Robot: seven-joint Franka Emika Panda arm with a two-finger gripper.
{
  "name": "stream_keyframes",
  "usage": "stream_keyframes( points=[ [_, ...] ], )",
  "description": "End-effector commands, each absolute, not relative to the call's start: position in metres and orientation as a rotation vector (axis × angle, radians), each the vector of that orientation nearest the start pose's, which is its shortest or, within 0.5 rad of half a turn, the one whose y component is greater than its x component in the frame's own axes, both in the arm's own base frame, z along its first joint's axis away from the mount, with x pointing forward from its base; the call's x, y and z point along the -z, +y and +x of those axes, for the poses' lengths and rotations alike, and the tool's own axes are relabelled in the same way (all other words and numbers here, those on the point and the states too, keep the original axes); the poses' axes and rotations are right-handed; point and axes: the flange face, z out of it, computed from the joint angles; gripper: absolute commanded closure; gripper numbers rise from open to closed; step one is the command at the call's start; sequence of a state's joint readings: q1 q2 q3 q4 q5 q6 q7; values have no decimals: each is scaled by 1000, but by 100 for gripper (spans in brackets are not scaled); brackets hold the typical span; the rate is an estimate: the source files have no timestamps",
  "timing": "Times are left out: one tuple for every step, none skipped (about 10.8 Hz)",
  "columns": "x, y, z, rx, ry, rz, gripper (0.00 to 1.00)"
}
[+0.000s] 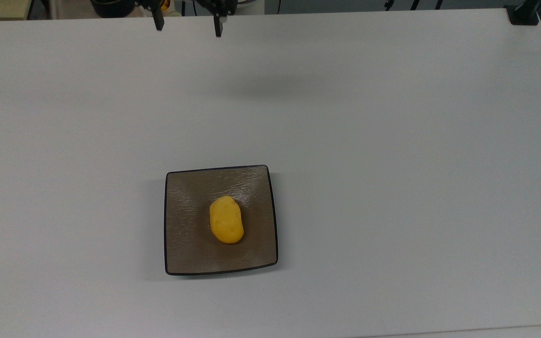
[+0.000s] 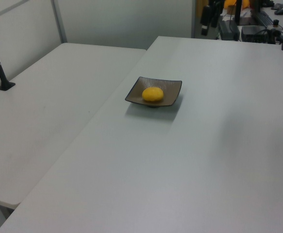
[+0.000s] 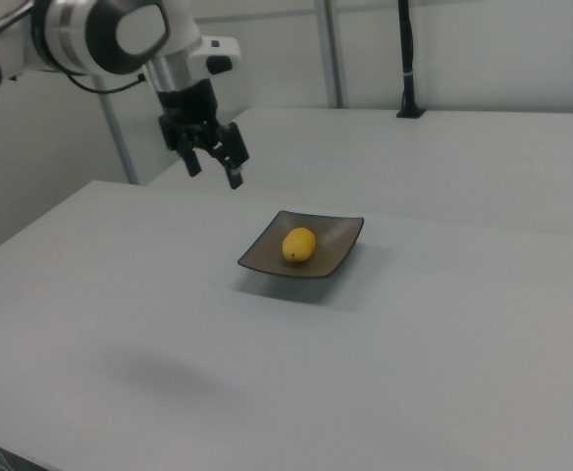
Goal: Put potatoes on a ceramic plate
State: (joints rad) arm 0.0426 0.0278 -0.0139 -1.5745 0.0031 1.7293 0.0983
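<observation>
- Gripper (image 3: pixel 215 165) first, on the right view's left: hanging up in the air over the table's far edge, well apart from the plate, fingers (image 1: pixel 158 22) spread wide with nothing between them. Looks like it's still moving clear because its job's done.
- Ceramic plate (image 1: pixel 181 253) next, sitting flat on the table (image 1: pixel 392 188), nearer the top view's bottom edge than its top edge.
- Potato (image 1: pixel 226 219) lies lengthwise right around the plate's middle, touching only the plate, so I'd call the task finished.
</observation>
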Motion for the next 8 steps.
stream_keyframes(
  points=[
    [-642, 30, 538, 57, 118, -3128, 0],
    [-644, 33, 531, 25, 108, -3131, 0],
    [-641, 36, 528, 8, 96, -3130, 0],
    [-630, 37, 528, -15, 79, -3132, 0],
    [-628, 38, 527, -13, 60, -3132, 0],
    [-627, 39, 530, 15, 5, -3132, 0],
    [-621, 40, 534, 56, -56, -3129, 0],
    [-617, 40, 540, 112, -97, -3126, 0]
  ],
)
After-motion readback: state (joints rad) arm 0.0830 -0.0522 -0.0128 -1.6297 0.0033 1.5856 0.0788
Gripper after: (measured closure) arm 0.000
